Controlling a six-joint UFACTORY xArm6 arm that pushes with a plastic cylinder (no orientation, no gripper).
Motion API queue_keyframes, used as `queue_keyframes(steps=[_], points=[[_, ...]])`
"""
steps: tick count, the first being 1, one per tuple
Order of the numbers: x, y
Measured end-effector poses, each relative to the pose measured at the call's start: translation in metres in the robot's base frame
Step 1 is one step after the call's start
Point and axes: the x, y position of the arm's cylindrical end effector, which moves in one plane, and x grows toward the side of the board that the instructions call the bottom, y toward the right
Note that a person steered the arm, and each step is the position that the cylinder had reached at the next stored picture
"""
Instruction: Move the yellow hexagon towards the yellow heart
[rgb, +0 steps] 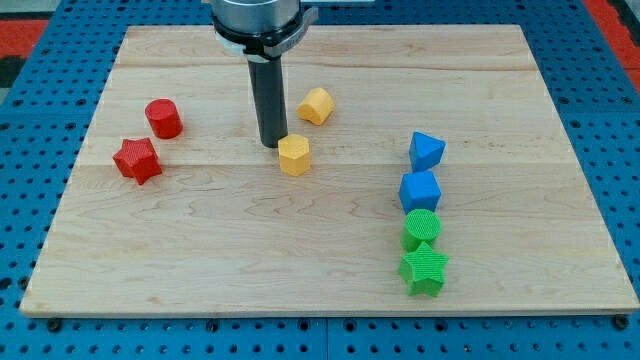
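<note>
rod upright, my tip on table | no pincer visible, state unknowable | yellow hexagon touching tip's right | yellow heart up-right, apart

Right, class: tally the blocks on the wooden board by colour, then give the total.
Red: 2, cylinder and star
Yellow: 2, and
Blue: 2, and
Green: 2, cylinder and star
Total: 8
</note>
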Motion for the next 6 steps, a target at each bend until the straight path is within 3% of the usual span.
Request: queue_keyframes(steps=[3,4,6], points=[[0.125,0.005],[0.127,0.071],[0.048,0.014]])
